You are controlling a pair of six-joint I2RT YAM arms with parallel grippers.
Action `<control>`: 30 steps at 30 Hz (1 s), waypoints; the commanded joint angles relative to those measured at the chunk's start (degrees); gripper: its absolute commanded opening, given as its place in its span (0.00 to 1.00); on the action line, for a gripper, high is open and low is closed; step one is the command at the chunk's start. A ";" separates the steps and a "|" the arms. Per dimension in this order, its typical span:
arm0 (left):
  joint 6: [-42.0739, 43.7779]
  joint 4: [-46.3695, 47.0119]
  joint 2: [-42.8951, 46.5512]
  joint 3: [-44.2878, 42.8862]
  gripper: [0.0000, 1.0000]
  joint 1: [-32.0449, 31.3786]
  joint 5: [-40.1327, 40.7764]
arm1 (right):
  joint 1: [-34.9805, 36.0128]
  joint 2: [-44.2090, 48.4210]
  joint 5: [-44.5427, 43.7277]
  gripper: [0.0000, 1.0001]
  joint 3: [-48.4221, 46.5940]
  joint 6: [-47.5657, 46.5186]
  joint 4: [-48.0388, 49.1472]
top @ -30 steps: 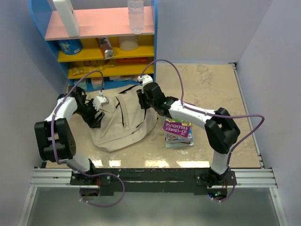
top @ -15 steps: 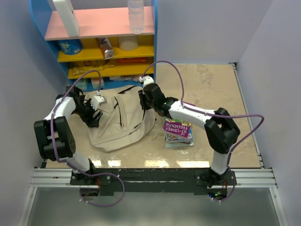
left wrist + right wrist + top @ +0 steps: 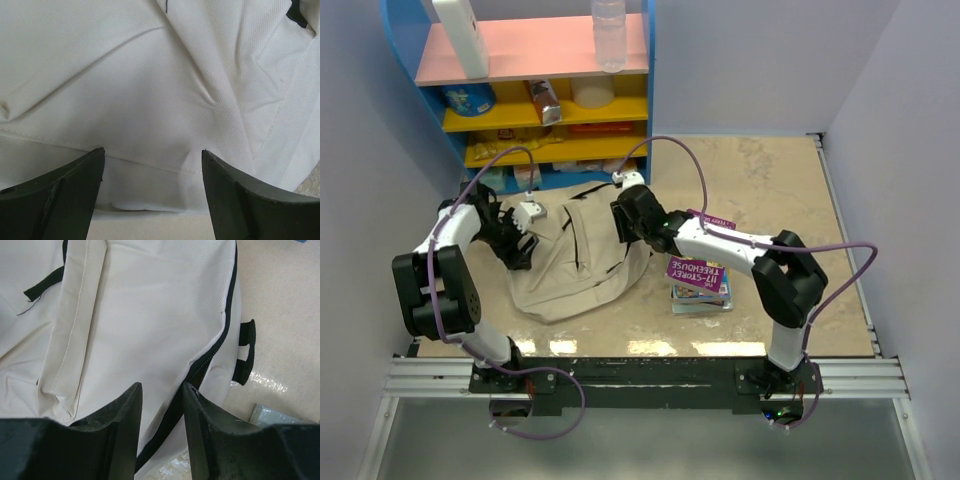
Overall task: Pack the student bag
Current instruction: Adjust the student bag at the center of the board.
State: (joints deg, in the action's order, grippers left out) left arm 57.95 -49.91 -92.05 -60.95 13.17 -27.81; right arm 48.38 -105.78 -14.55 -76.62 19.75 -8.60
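Observation:
The student bag (image 3: 575, 262) is a cream fabric backpack with black zippers, lying flat at the left-centre of the table. My left gripper (image 3: 524, 243) is at the bag's left edge; in the left wrist view it (image 3: 152, 165) is open wide over a cream fold of the bag (image 3: 150, 90). My right gripper (image 3: 625, 218) is over the bag's upper right. In the right wrist view it (image 3: 161, 390) is partly open, its fingers either side of the cream edge beside the black zipper (image 3: 220, 335). A black strap loop (image 3: 244, 352) shows at the bag's right.
A stack of books with a purple cover on top (image 3: 699, 279) lies just right of the bag, under my right forearm. A purple edge (image 3: 712, 219) shows behind that arm. A blue shelf unit (image 3: 535, 100) with bottles and boxes stands behind the bag.
My right gripper has shifted a little toward the front of the table over the bag, and a purple edge now shows behind that arm. My left gripper edged slightly toward the bag's left side.

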 commanded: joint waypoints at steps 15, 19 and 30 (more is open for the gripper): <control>-0.39 4.20 -3.48 -1.72 0.54 1.16 1.36 | 5.05 5.92 -3.64 0.00 12.87 7.31 -0.01; -2.93 6.05 -6.03 -4.86 0.48 0.37 0.66 | 7.08 11.28 -2.07 0.00 19.21 9.87 2.18; -13.29 0.44 -6.92 -21.57 0.57 -10.53 -5.48 | 11.12 19.29 10.77 0.00 22.31 2.85 23.63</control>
State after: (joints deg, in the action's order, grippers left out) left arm 50.87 -46.94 -102.78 -74.26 5.96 -27.16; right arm 58.57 -88.82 -8.45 -50.35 26.79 5.54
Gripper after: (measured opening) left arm 0.385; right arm 0.010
